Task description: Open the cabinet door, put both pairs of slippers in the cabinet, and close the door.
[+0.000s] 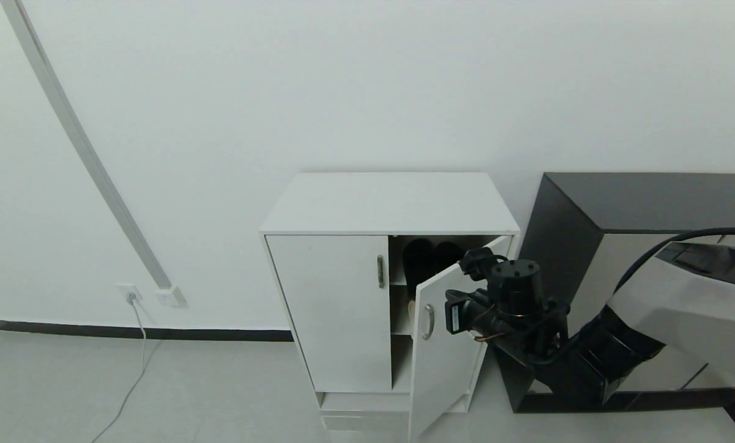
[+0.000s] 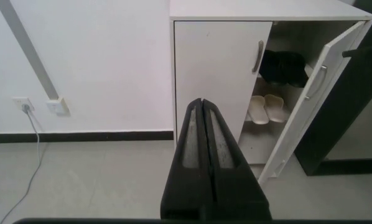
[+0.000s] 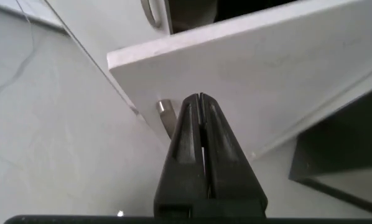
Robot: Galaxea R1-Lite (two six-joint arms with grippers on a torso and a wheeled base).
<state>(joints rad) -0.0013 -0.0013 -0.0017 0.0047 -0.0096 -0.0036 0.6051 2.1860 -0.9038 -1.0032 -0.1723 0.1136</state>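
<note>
Slippers sit inside the white cabinet (image 1: 385,203), which stands in the lower middle of the head view against the pale wall. The black pair (image 1: 429,261) rests on the upper shelf. The cream pair (image 2: 267,109) lies on the shelf just below it, toes toward the back.

The cabinet's left door (image 1: 330,307) is closed flat, and its metal handle (image 1: 380,271) is upright near the inner edge. The right door (image 1: 447,357) stands partly open, swung out toward me, with its own handle (image 1: 427,322) on the outer face.

My right arm (image 1: 515,307) is at the lower right of the head view, just beside the outer face of that open door. My right gripper (image 3: 201,102) has its two fingers pressed together with nothing between them. Its tips are close in front of the door's white panel, near the door handle, though I cannot tell whether they touch the panel.

My left gripper (image 2: 202,106) is also pinched closed and empty. It points at the cabinet front and is well apart from it.

At the lower left of the head view a wall socket (image 1: 128,292) has a grey cable (image 1: 139,363) trailing down onto the floor. A pale conduit strip (image 1: 84,147) runs diagonally up the wall from there. A dark glossy unit (image 1: 564,234) stands just beside the cabinet on the right of the head view.
</note>
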